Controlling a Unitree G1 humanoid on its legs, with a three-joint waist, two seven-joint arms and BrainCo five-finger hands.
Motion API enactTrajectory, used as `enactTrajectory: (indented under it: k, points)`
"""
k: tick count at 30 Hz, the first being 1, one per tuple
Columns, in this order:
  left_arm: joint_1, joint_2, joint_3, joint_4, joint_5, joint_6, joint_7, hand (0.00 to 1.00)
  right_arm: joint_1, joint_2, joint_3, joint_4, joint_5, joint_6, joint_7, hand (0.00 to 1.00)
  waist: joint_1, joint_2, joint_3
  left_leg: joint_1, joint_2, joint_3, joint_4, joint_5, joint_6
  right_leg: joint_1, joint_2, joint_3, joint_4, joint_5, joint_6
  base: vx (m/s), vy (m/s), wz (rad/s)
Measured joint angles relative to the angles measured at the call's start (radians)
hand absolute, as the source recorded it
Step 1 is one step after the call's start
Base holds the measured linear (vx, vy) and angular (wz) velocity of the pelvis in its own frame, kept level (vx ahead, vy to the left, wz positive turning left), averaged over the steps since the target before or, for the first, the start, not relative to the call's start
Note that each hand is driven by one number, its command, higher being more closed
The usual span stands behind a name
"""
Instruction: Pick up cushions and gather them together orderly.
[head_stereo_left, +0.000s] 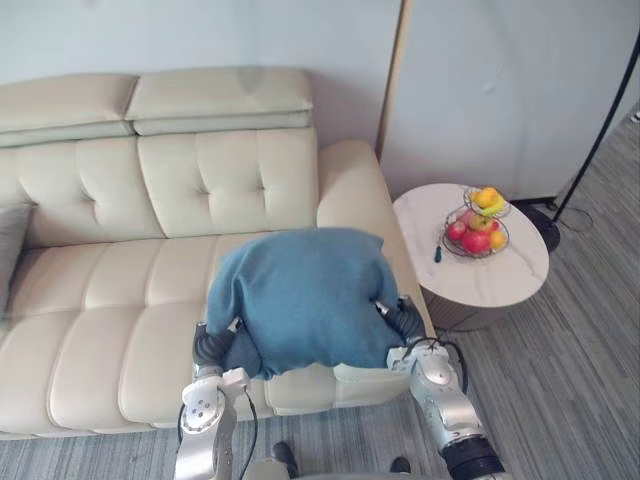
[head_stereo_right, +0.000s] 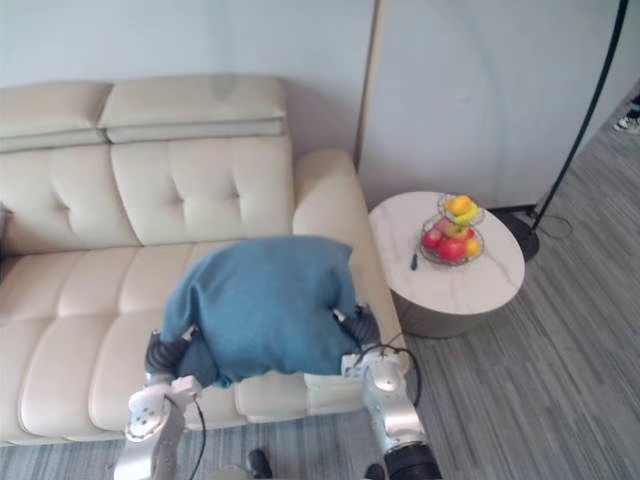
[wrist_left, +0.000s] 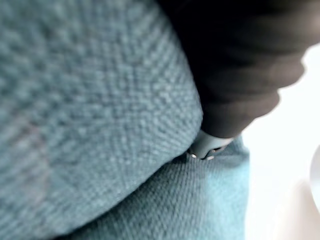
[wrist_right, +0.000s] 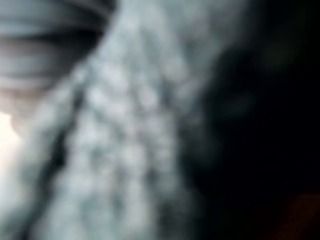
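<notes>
Grey cushion at the far left end of the sofa, cut off by the view edge. Left hand is against the left side of the blue cushion. It clasps the fabric. Blue cushion sits between both hands over the sofa's right seat, near the front edge and next to the armrest. Can't tell whether its underside rests on the seat or is lifted. Right hand is on the cushion's right side, also clasping the knit. Round side table stands just right of the armrest, with a fruit bowl on it.

Risks, as a judgement:
- This looks like a two-sided grip on the fabric. Uneven pull could let the soft cushion bulge and slip out over the front edge.
- The carry toward the grey cushion goes left. A wide right-arm swing could clip the table or bowl.
- The cushion hides the seat from the head camera, so it may land crooked or short of the grey one.
</notes>
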Motion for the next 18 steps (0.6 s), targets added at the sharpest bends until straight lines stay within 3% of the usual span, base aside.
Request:
enactTrajectory:
  k: [2,3,4,5,6,7,8,10,12,13,14,16,18]
  points:
    - [0.0,-0.004,-0.012,0.026,0.001,0.003,-0.016,1.0,0.028,-0.001,-0.019,0.013,0.0,0.005,0.0,1.0,0.0,0.013,0.004,0.036,-0.014,-0.017,-0.038,0.01,0.01,-0.01,-0.026,-0.013,0.09,0.0,0.0,0.07,0.171,0.38]
    - [0.0,-0.005,-0.018,0.048,0.003,0.004,-0.024,1.0,0.038,0.0,-0.032,0.031,0.0,0.006,0.001,1.0,-0.001,0.031,0.008,0.064,-0.023,-0.019,-0.061,0.01,0.019,-0.064,-0.059,-0.013,0.23,-0.001,-0.02,0.05,0.152,0.16]
    - [0.001,-0.005,-0.018,0.053,0.004,0.004,-0.025,1.0,0.04,-0.001,-0.033,0.036,0.0,0.007,0.001,1.0,-0.001,0.037,0.011,0.075,-0.027,-0.019,-0.071,0.007,0.024,-0.089,-0.072,-0.012,0.291,-0.003,-0.05,0.04,0.156,0.05]
    - [0.0,-0.001,-0.018,0.065,0.01,0.004,-0.026,1.0,0.04,0.001,-0.032,0.054,0.0,0.007,0.003,1.0,-0.007,0.043,0.016,0.09,-0.033,-0.032,-0.082,0.003,0.026,-0.137,-0.071,0.029,0.38,-0.059,-0.118,0.03,0.12,0.26]
    - [-0.002,0.008,-0.019,0.08,0.011,0.004,-0.026,1.0,0.05,0.011,-0.031,0.071,0.001,0.009,0.007,1.0,-0.026,0.045,0.019,0.095,-0.03,-0.058,-0.085,0.001,0.029,-0.172,0.017,0.141,0.447,-0.18,-0.096,0.03,0.09,0.36]
    - [-0.002,0.01,-0.019,0.083,0.011,0.004,-0.026,1.0,0.059,0.014,-0.031,0.069,0.001,0.009,0.009,1.0,-0.032,0.047,0.023,0.099,-0.029,-0.068,-0.087,0.001,0.029,-0.182,0.066,0.185,0.456,-0.216,-0.079,0.04,0.024,0.56]
    - [0.0,0.011,-0.02,0.088,0.011,0.006,-0.027,1.0,0.071,0.015,-0.031,0.067,0.002,0.009,0.012,1.0,-0.043,0.047,0.027,0.105,-0.032,-0.076,-0.092,0.0,0.03,-0.191,0.147,0.247,0.451,-0.26,-0.05,0.03,-0.006,0.39]
    - [0.0,0.017,-0.029,0.087,0.011,0.007,-0.035,1.0,0.074,0.012,-0.031,0.067,0.002,0.008,0.012,1.0,-0.045,0.028,0.028,0.105,-0.057,-0.078,-0.099,-0.003,0.03,-0.211,0.244,0.261,0.388,-0.268,-0.069,0.03,-0.03,0.28]
    - [0.0,0.022,-0.041,0.087,0.011,0.009,-0.04,1.0,0.073,0.002,-0.031,0.066,0.002,0.005,0.011,1.0,-0.047,-0.001,0.021,0.102,-0.107,-0.099,-0.11,-0.005,0.033,-0.2,0.253,0.237,0.26,-0.241,-0.191,0.07,-0.035,0.28]
    - [0.004,0.009,-0.057,0.086,0.012,0.014,-0.041,1.0,0.074,-0.015,-0.031,0.065,0.001,0.005,0.008,1.0,-0.046,0.026,0.028,0.105,-0.109,-0.108,-0.114,-0.015,0.034,-0.184,0.253,0.219,0.239,-0.243,-0.193,0.09,0.013,0.24]
    - [0.012,0.008,-0.066,0.069,0.013,0.014,-0.041,1.0,0.075,-0.016,-0.031,0.062,0.0,0.005,0.006,1.0,-0.046,0.037,0.032,0.103,-0.106,-0.115,-0.103,-0.018,0.033,-0.166,0.249,0.197,0.216,-0.234,-0.182,0.13,0.033,0.36]
    - [0.004,0.008,-0.067,0.063,0.02,0.014,-0.042,1.0,0.077,-0.015,-0.031,0.061,-0.005,0.007,-0.001,1.0,-0.05,0.033,0.037,0.078,-0.081,-0.087,0.008,-0.084,0.005,-0.122,0.233,0.157,0.176,-0.229,-0.185,0.14,0.007,0.53]
    - [0.004,0.006,-0.059,0.063,0.018,0.014,-0.042,1.0,0.079,-0.016,-0.022,-0.003,-0.006,0.01,-0.014,1.0,-0.012,0.027,0.061,-0.001,0.025,0.015,0.338,-0.198,0.027,-0.048,0.243,0.164,0.145,-0.235,-0.193,0.15,-0.071,0.05]
